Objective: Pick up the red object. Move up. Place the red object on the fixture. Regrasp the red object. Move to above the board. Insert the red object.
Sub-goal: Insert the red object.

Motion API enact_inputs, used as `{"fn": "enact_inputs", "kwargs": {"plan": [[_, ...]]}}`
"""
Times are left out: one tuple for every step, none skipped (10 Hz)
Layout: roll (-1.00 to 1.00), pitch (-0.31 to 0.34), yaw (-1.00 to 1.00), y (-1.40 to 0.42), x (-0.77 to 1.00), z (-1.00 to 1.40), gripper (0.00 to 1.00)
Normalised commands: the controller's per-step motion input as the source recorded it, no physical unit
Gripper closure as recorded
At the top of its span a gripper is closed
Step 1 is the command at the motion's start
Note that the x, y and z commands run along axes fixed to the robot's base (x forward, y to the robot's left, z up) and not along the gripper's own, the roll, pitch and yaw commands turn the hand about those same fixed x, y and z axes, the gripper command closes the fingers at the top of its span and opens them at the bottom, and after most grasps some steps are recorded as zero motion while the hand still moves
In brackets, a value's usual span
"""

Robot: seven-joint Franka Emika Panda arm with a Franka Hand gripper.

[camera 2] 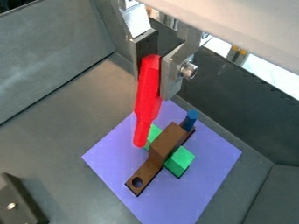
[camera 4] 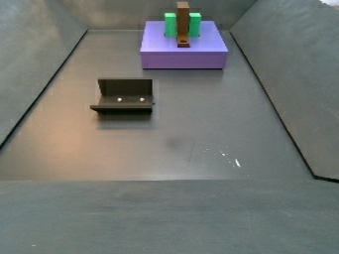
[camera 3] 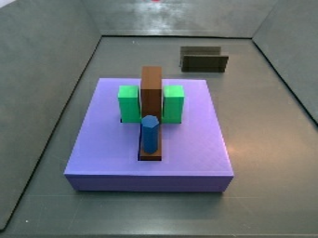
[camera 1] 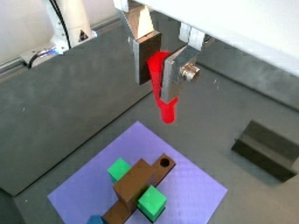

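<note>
My gripper point(camera 1: 158, 86) is shut on the red object point(camera 1: 162, 80), a long red peg that hangs tip down between the silver fingers, well above the floor. It also shows in a wrist view point(camera 2: 147, 101), held over the board point(camera 2: 216, 147). The board is a lilac slab point(camera 1: 187, 188) with a brown strip point(camera 1: 140, 184), green blocks point(camera 1: 119, 168) and a blue cylinder point(camera 2: 190, 117). A hole point(camera 1: 166, 163) shows at the strip's end. The fixture point(camera 1: 267, 149) stands on the floor apart from the board. Neither side view shows the gripper.
Both side views show the board point(camera 3: 99, 139) point(camera 4: 199, 58) and the dark fixture point(camera 3: 204, 59) point(camera 4: 123, 96) on a grey floor. Sloping grey walls point(camera 4: 40, 89) enclose the floor on all sides.
</note>
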Motion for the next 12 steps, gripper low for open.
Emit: {"fn": "enact_inputs", "kwargs": {"plan": [[-0.5,-0.02,-0.04,0.03,0.22,-0.03,1.0],[-0.5,-0.026,-0.06,0.0,0.2,0.0,1.0],[-0.5,-0.019,-0.05,0.0,0.2,0.0,1.0],[-0.5,-0.014,-0.03,0.0,0.21,0.0,1.0],[-0.5,0.0,0.0,0.13,0.19,-0.04,1.0],[-0.38,0.0,-0.1,0.5,0.13,-0.43,1.0],[-0.24,0.0,-0.33,0.52,0.0,-0.66,1.0],[-0.24,-0.076,-0.37,0.47,0.0,-0.61,1.0],[-0.41,-0.197,-0.21,0.29,0.05,-0.3,1.0],[-0.43,-0.211,-0.15,0.27,0.01,-0.27,1.0],[-0.45,-0.231,-0.17,0.23,0.0,-0.24,1.0],[-0.4,-0.217,-0.07,0.27,-0.12,-0.34,1.0]]}}
